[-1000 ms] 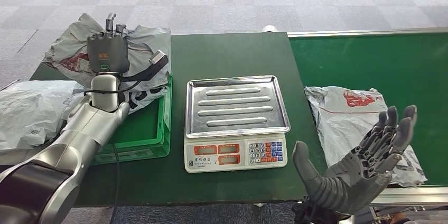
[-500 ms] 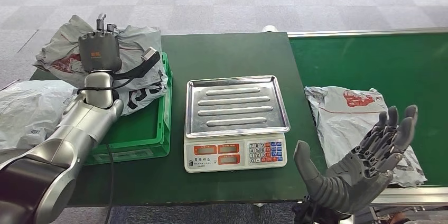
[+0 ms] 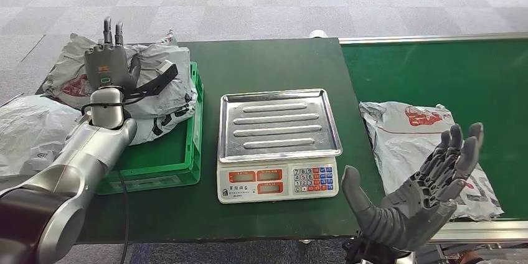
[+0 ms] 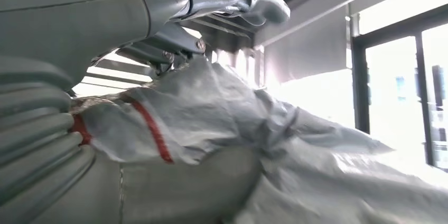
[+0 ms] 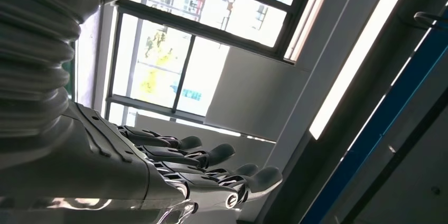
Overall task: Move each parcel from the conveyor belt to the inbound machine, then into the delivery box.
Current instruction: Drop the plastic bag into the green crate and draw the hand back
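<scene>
The grey parcel (image 3: 159,99) you are delivering lies under your left hand (image 3: 107,68), draped over the far rim of the green box (image 3: 163,165) and onto the other bags heaped beyond it. Your left hand sits on top of it with the fingers pointing up and away from you; in the left wrist view the fingers (image 4: 222,2) arch over the crumpled plastic (image 4: 222,145), but you cannot tell from either view whether they are pinching the film or only resting on it.

The second parcel (image 3: 417,146) waits on the belt (image 3: 436,71), just beyond your right hand (image 3: 417,198), which hovers palm-up with fingers spread and nothing in it. The scale (image 3: 279,146) stands between your two hands with its tray bare.

Watch the left side first. That parcel hangs half out of the box, so if you lift away carelessly a fingertip caught in the loose film could drag it back out onto the surface (image 3: 261,58) or off its far edge.

On the right, the parcel is flat and slippery, so a shallow scoop may slide it along the belt instead of picking it up. Swinging across low risks clipping the raised rim of the scale's tray.
</scene>
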Controlling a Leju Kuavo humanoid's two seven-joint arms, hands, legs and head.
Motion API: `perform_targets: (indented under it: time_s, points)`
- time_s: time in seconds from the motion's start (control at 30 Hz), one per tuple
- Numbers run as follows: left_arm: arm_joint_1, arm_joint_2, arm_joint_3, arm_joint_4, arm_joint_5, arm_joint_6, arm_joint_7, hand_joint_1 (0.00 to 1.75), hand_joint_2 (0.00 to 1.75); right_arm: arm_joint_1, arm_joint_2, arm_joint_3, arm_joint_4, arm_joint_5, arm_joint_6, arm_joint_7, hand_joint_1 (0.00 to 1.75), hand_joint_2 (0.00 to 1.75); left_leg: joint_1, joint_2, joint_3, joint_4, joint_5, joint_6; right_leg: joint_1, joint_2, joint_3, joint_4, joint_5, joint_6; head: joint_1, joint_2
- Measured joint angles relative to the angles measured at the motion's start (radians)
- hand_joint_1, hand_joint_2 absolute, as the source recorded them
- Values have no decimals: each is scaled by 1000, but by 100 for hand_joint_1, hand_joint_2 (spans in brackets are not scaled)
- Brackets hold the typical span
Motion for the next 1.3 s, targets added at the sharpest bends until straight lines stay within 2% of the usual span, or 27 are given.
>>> perform_targets:
  time_s: [0.1,0.17,0.23,0.3,0.43,0.53,0.67,0.73,0.8,0.97,1.1,1.23,1.3]
  points:
    - [25,-22,140,-18,249,-10,-242,0,0,-4,0,-1,25,7,0,0,0,175,0,0,0,0,0,0,0,0,0,0,0,0,0,0]
    - [39,-36,222,-29,332,-19,-317,0,0,-7,0,-2,39,8,0,0,0,87,0,0,0,0,0,0,0,0,0,0,0,0,0,0]
    - [51,-46,280,-40,380,-34,-360,0,0,-9,0,-3,51,10,0,0,0,87,0,0,0,0,0,0,0,0,0,0,0,0,0,0]
    - [62,-55,325,-51,449,-46,-421,0,0,-10,0,-4,61,15,0,1,0,175,0,0,0,0,0,0,0,0,0,0,0,0,0,0]
    - [110,-98,445,-98,641,-34,-618,0,0,-12,0,-9,80,47,0,1,0,175,0,0,0,0,0,0,0,0,0,0,0,0,0,0]
    - [142,-127,510,-125,690,-31,-676,0,0,-13,0,-13,92,58,0,1,0,175,0,0,0,0,0,0,0,-1,0,0,0,0,0,0]
    - [205,-182,553,-206,823,-48,-785,0,0,-10,2,-25,106,111,0,1,0,175,-1,0,0,0,0,0,-1,-1,0,0,0,0,0,0]
    - [279,-222,546,-302,904,-72,-803,0,0,-6,5,-41,108,181,0,14,0,87,-1,0,0,0,-1,1,-2,0,0,-1,-1,1,0,0]
    - [381,-263,515,-436,987,-100,-792,0,0,-1,8,-65,107,283,0,63,0,0,-2,0,0,0,-2,2,-2,0,0,-1,-1,1,0,0]
    - [632,-327,379,-758,1237,-197,-817,0,0,-2,-4,-144,124,569,0,347,0,0,-2,1,0,0,-5,4,-2,0,0,-3,-3,4,0,0]
    - [731,-336,304,-893,1277,-230,-813,0,0,-8,-44,-193,151,639,3,442,0,0,-2,1,0,0,-6,6,-2,-1,1,-3,-3,5,0,0]
    - [752,-341,251,-925,1240,-292,-770,0,0,4,-133,-224,199,728,115,591,0,175,-2,-1,0,0,-6,7,-2,-3,3,-4,-3,5,0,0]
    - [756,-346,234,-922,1234,-342,-746,0,0,-3,-193,-244,245,766,182,637,0,175,-3,0,0,0,-6,8,-2,-3,3,-4,-2,6,0,0]
